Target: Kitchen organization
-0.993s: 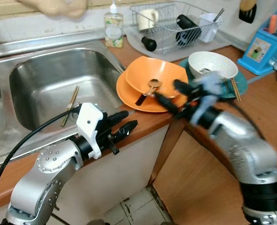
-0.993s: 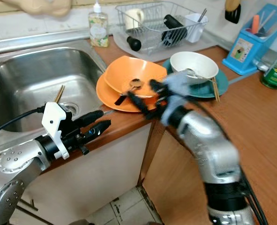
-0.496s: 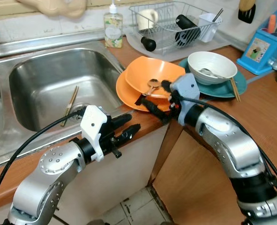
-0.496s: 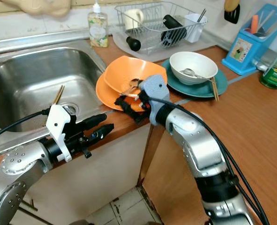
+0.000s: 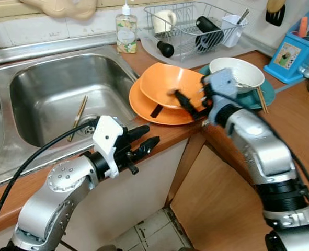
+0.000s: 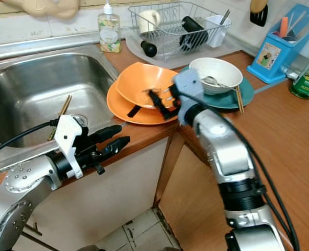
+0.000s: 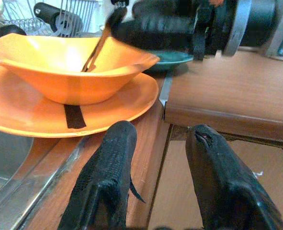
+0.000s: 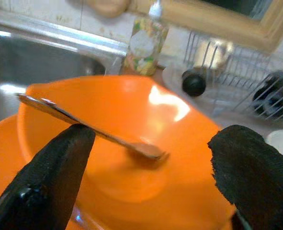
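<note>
Wooden counter runs beside a steel sink, with a dish rack and soap bottle at the back. On it an orange bowl sits on an orange plate, and a metal spoon lies in the bowl, its handle leaning up over the rim. The spoon looks light, stiff and smooth — likely slippery under rubber pads, so the slim handle near the rim seems the best place to pinch, square across its flat. The bowl looks like plastic, light enough to skid if nudged. The right gripper hangs over the bowl with its fingers spread wide, one finger touching or just under the handle and the other well apart — nothing gripped. Half a second ago it was at the plate's near edge; it has since moved level in over the bowl. The left gripper stays by the counter's edge, fingers parted and empty, much as before.
</note>
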{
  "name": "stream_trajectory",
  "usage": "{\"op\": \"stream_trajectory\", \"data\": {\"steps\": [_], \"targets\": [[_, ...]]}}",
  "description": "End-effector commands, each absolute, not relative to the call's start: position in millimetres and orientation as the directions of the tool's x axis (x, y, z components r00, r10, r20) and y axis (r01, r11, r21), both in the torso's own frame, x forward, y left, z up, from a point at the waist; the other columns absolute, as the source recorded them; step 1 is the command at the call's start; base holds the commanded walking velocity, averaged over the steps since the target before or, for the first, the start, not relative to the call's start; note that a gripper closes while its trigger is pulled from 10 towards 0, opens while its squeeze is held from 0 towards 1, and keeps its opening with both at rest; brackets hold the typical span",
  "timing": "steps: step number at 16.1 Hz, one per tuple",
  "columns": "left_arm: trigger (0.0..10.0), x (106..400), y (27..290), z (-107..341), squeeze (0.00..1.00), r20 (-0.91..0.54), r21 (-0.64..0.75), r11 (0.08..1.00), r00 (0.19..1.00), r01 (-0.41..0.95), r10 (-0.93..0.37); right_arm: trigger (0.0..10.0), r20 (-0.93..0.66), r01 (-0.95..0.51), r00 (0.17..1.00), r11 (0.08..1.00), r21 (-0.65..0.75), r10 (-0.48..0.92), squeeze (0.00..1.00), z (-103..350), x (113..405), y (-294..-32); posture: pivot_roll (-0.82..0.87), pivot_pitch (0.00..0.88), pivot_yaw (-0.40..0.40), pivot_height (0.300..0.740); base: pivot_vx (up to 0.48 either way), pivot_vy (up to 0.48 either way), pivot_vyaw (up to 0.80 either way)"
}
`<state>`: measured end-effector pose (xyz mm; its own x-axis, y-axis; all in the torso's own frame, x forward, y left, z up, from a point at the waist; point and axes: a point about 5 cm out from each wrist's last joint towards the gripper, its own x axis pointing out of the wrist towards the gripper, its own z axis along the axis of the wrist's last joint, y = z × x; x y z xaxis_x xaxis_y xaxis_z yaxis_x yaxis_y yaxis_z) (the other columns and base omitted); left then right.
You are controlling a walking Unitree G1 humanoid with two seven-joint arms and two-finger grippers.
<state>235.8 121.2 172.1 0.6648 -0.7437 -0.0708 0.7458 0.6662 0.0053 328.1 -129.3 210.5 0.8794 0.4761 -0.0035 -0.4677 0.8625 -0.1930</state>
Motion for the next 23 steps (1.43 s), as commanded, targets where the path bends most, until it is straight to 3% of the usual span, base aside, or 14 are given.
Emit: {"op": "stream_trajectory", "data": {"steps": [1, 8, 13, 18, 19, 20, 21, 23], "targets": [[10.0, 236.9, 118.3, 170.1, 0.0, -0.085, 0.01, 0.66, 0.658, 0.751, -0.748, 10.0, 0.05, -0.445, 0.885, 0.873, -0.199, 0.463, 0.0, 223.6, 324.2, -140.6, -0.13, 0.0, -0.029, 0.74, 0.0, 0.0, 0.0], [10.0, 237.6, 116.1, 170.5, 0.0, -0.079, 0.006, 0.66, 0.658, 0.752, -0.749, 10.0, 0.168, -0.394, 0.902, 0.917, -0.06, 0.399, 0.0, 246.0, 313.5, -176.2, -0.14, 0.0, -0.028, 0.74, 0.0, 0.0, 0.0], [10.0, 237.9, 116.8, 170.8, 0.0, -0.082, 0.01, 0.66, 0.659, 0.751, -0.748, 10.0, 0.046, -0.436, 0.897, 0.896, -0.084, 0.44, 0.0, 223.5, 311.4, -161.9, -0.13, 0.0, -0.031, 0.74, 0.0, 0.0, 0.0], [10.0, 237.7, 113.5, 169.9, 0.0, -0.082, 0.006, 0.655, 0.654, 0.755, -0.752, 10.0, -0.043, -0.483, 0.875, 0.875, -0.015, 0.482, 0.0, 202.1, 307.4, -140.8, -0.13, 0.0, -0.037, 0.74, 0.0, 0.0, 0.0], [10.0, 238.1, 112.9, 170.0, 0.0, -0.08, 0.006, 0.655, 0.653, 0.756, -0.753, 6.8, -0.059, -0.464, 0.884, 0.886, 0.004, 0.463, 0.0, 197.9, 309.0, -140.2, -0.13, 0.0, -0.038, 0.74, 0.0, 0.0, 0.0], [10.0, 238.5, 112.0, 170.3, 0.0, -0.078, 0.006, 0.655, 0.653, 0.756, -0.753, 1.7, -0.067, -0.458, 0.886, 0.889, 0.023, 0.458, 0.0, 194.9, 310.5, -137.9, -0.13, 0.0, -0.041, 0.74, 0.0, 0.0, 0.0], [10.0, 238.4, 111.7, 170.3, 0.0, -0.078, 0.006, 0.655, 0.653, 0.756, -0.753, 0.0, -0.071, -0.454, 0.888, 0.891, 0.023, 0.454, 0.0, 193.6, 311.2, -136.8, -0.13, 0.0, -0.041, 0.74, 0.0, 0.0, 0.0], [10.0, 236.4, 111.4, 169.1, 0.0, -0.081, 0.004, 0.653, 0.651, 0.757, -0.754, 0.0, -0.09, -0.462, 0.882, 0.886, 0.028, 0.463, 0.0, 187.8, 310.6, -130.8, -0.13, 0.0, -0.041, 0.74, 0.0, 0.0, 0.0]]}}
